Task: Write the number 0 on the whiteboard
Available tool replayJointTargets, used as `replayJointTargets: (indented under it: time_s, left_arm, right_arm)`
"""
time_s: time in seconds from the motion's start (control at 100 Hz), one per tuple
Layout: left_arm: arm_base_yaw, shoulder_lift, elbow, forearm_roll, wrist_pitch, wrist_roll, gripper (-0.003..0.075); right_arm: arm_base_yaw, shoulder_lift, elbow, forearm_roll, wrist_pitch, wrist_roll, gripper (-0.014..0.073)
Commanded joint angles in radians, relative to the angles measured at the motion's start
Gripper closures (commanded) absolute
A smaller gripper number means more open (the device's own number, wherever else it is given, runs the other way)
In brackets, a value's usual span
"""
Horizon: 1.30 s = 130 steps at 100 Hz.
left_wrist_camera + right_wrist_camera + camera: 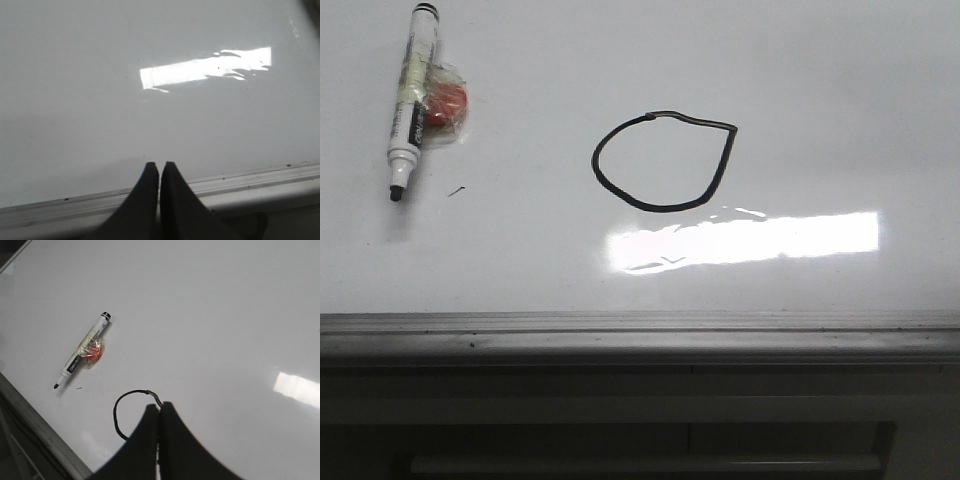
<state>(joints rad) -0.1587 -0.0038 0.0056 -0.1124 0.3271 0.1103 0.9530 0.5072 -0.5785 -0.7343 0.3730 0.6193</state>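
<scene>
**Whiteboard carries a closed 0; writing appears done**

Whiteboard (840, 90) lies flat, grey rail along its near edge. The number 0 (597, 170) sits near the middle of the board: one black closed loop, rounded at left and bottom, flat on top, pointed at its upper right. No gap seen in the line.

Marker (411, 98) lies uncapped on the board at far left, well apart from the loop, something red and plastic-wrapped (446, 104) touching its side. A tiny dash (456, 190) sits near its tip.

Left gripper (159, 166): jaws clenched, holding nothing, over the rail. Right gripper (160, 407): jaws clenched, empty, above the loop.

Judgement: task essentially complete; nothing evident left to draw.
</scene>
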Motion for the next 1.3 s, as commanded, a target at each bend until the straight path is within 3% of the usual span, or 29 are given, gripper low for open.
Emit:
replayJointTargets:
  time_s: [0.0,0.66,0.83,1.14,1.21,1.29]
  left_arm:
    - [0.003,-0.027,0.03,-0.016,-0.042,-0.002,0.074]
    - [0.003,-0.027,0.03,-0.016,-0.042,-0.002,0.074]
    - [0.003,-0.027,0.03,-0.016,-0.042,-0.002,0.074]
    - [0.003,-0.027,0.03,-0.016,-0.042,-0.002,0.074]
    - [0.003,-0.027,0.03,-0.016,-0.042,-0.002,0.074]
    - [0.003,-0.027,0.03,-0.016,-0.042,-0.002,0.074]
  right_arm:
    - [-0.006,0.001,-0.027,-0.033,-0.057,0.0,0.0662]
    - [-0.006,0.001,-0.02,-0.035,-0.057,0.0,0.0662]
    - [-0.006,-0.023,0.05,-0.064,0.078,0.0,0.0662]
    - [-0.01,-0.033,0.156,-0.105,-0.117,0.0,0.0662]
    - [-0.042,-0.033,0.161,0.022,-0.15,-0.091,0.0662]
    - [-0.132,-0.033,0.165,0.244,-0.234,-0.414,0.0662]
